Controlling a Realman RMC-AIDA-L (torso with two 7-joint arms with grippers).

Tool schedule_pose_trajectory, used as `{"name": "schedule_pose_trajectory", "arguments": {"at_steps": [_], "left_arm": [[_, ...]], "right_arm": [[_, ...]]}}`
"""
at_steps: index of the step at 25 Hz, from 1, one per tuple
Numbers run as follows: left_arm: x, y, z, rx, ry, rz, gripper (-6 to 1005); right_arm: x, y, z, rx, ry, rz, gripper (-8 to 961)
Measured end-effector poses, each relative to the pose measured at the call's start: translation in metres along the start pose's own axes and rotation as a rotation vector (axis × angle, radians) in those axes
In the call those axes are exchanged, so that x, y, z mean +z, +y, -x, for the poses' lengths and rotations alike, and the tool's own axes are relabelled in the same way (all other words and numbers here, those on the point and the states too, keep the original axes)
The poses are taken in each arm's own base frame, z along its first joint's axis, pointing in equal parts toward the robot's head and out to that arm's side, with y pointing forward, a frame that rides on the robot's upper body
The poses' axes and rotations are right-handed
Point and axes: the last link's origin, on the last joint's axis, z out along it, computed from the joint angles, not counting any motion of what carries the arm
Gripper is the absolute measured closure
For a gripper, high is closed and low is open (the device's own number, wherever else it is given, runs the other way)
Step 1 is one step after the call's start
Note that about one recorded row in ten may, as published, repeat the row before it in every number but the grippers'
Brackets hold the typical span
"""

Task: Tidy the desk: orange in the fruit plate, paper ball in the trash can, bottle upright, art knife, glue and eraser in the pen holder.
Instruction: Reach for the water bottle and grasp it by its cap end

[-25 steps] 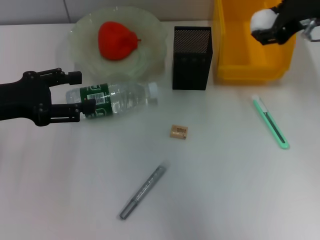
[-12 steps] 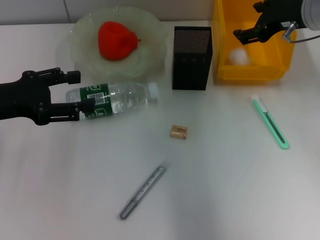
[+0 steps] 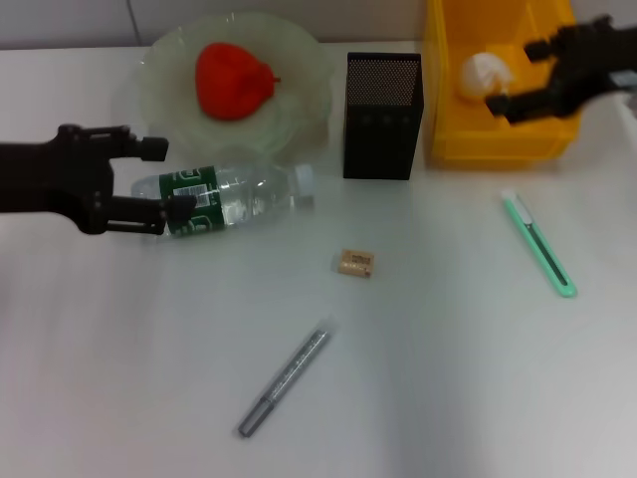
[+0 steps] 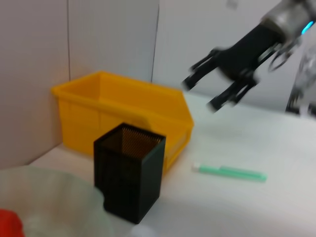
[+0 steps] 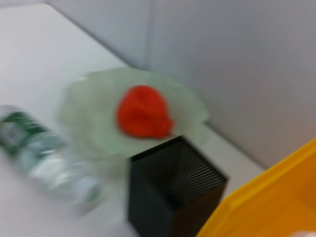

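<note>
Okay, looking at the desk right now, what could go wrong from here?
1. The bottle lies on its side against the plate. The left gripper, open in the air above it, might roll it or nudge the plate while standing it up.
2. The eraser is small and flat on the table, so a grasp could slip.
3. The pen holder has a narrow mouth, and the long knife and glue might catch its rim or tip it.

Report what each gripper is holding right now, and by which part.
Nothing is held. The right gripper is open over the yellow bin, where the paper ball lies. The left gripper is open in the air above the lying bottle.
</note>
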Motion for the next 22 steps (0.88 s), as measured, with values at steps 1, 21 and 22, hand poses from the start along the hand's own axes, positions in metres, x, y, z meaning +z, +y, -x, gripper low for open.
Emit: {"name": "schedule_pose_trajectory", "arguments": {"at_steps": [1, 21, 22], "left_arm": [[0.002, -0.002, -0.006, 0.017, -0.032, -0.005, 205], [0.136, 0.019, -0.07, 0.46, -0.448, -0.064, 216], [0.136, 0.019, -0.07, 0.46, -0.448, -0.064, 216]], "right_arm": [[-0.02, 0.004, -0.01, 0.011, 0.002, 0.042, 129], [-0.122, 0.048, -0.05, 0.066, 0.336, 0.212, 133], [-0.122, 0.048, -0.05, 0.066, 0.336, 0.212, 133]]}}
